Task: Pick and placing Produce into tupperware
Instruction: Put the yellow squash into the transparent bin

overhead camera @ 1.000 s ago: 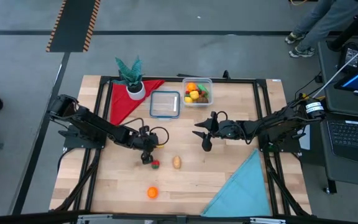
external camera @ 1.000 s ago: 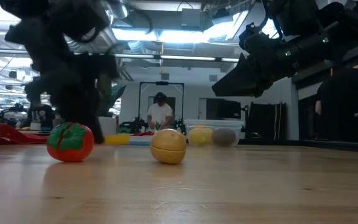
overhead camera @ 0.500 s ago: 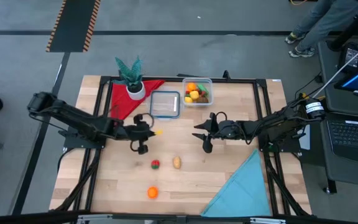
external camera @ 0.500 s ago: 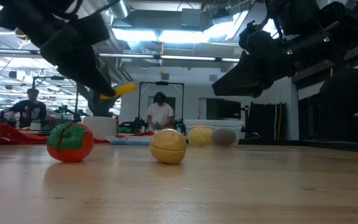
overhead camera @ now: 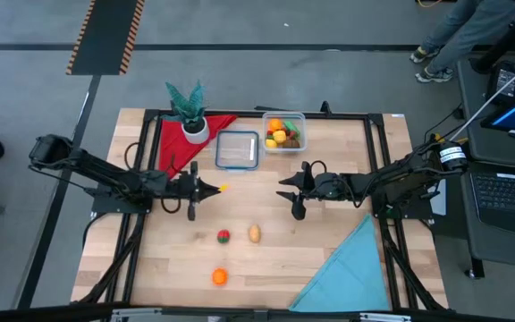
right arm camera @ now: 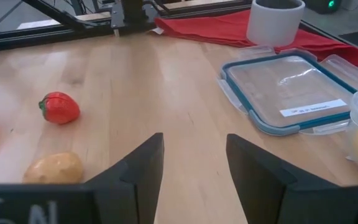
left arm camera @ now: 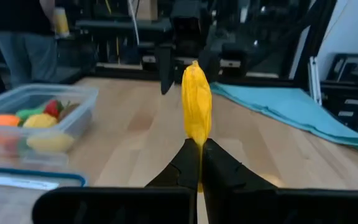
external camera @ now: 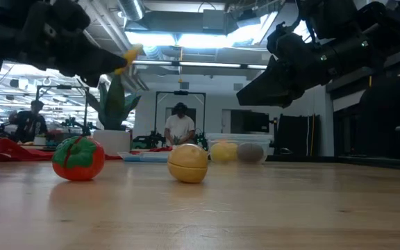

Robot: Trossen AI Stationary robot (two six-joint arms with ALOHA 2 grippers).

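left arm: reaching in from the table's left edge, raised off the wood
left gripper (overhead camera: pixel 213 189): hovering above the table, fingers pinching a yellow banana (left arm camera: pixel 196 102) by its lower end; banana is sticking out past the fingertips (left arm camera: pixel 188 163), pointing toward the right arm
plant (overhead camera: pixel 187 105): sitting in a white pot at the back left, on a red cloth (overhead camera: pixel 175 143)
lid (overhead camera: pixel 238 149): clear with blue rim, lying flat just beside the red cloth, left of the tub
tupperware (overhead camera: pixel 283 131): standing at the back middle, already holding several pieces, orange, yellow, red, green among them; well apart from the banana
red tomato (overhead camera: pixel 223 236): lying on bare wood in front of the left gripper, close to the potato
orange (overhead camera: pixel 219 276): sitting nearer the front edge, alone
potato (overhead camera: pixel 254 233): resting just right of the tomato, not touching it
right gripper (overhead camera: pixel 293 190): waiting mid-table, fingers partly open, holding nothing
right arm: coming in from the right edge
blue cloth (overhead camera: pixel 347 273): lying at the front right corner
person (external camera: pixel 180 126): standing in the room behind, seen in the low view
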